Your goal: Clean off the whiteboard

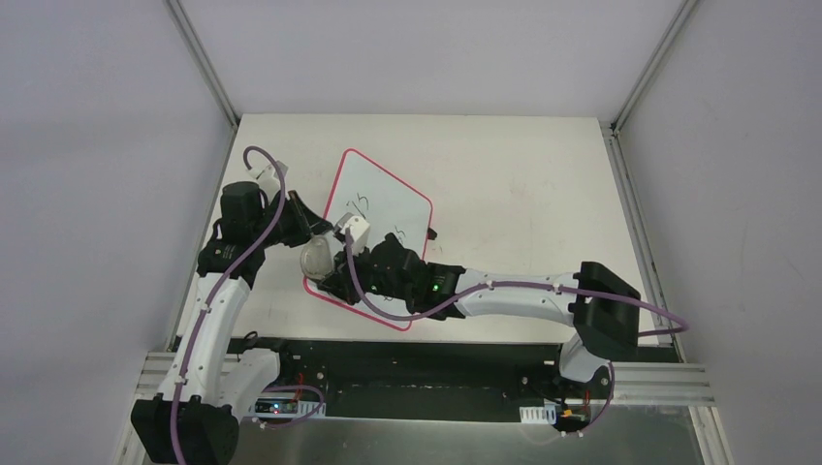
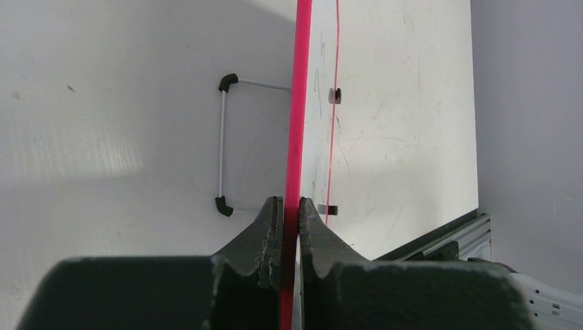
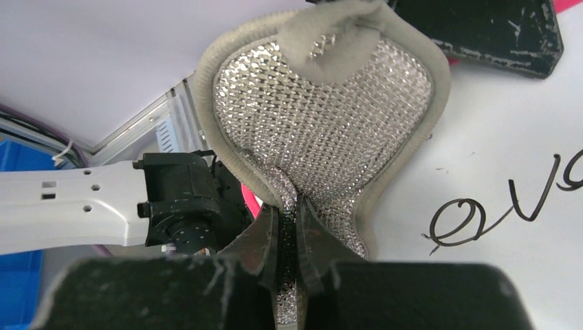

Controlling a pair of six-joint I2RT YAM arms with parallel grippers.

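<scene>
Table [image 1: 523,174]: white, walled in on three sides. The whiteboard [image 1: 388,208] lies skewed on its left-centre area, with the near corner toward the arm bases. Whether the board is flat or tipped up on one edge cannot be told from above. The left wrist view shows it edge-on, the red frame [image 2: 299,103] running straight away from the camera. Left gripper [image 2: 290,203]: jaws closed on the frame at the board's left edge, apparently to steady it. Right gripper [image 3: 289,206]: jaws pinched tight on the narrow waist of a peanut-shaped pad [image 3: 320,130] with a silver mesh face and grey fabric rim. The pad is held over the near-left part of the board, and contact with the surface cannot be confirmed. Progress: black handwriting [image 3: 495,206] is plainly legible just beside the pad, and more strokes [image 1: 361,203] show further up the board. No wiped streak is evident. Judgement: erasing is at or near its start, with the hold and the tool in place and essentially all the writing left to clear. Containers: none on the table. The corner of something blue [image 3: 17,289], possibly a bin, shows off the table edge in the right wrist view, its contents not visible.
</scene>
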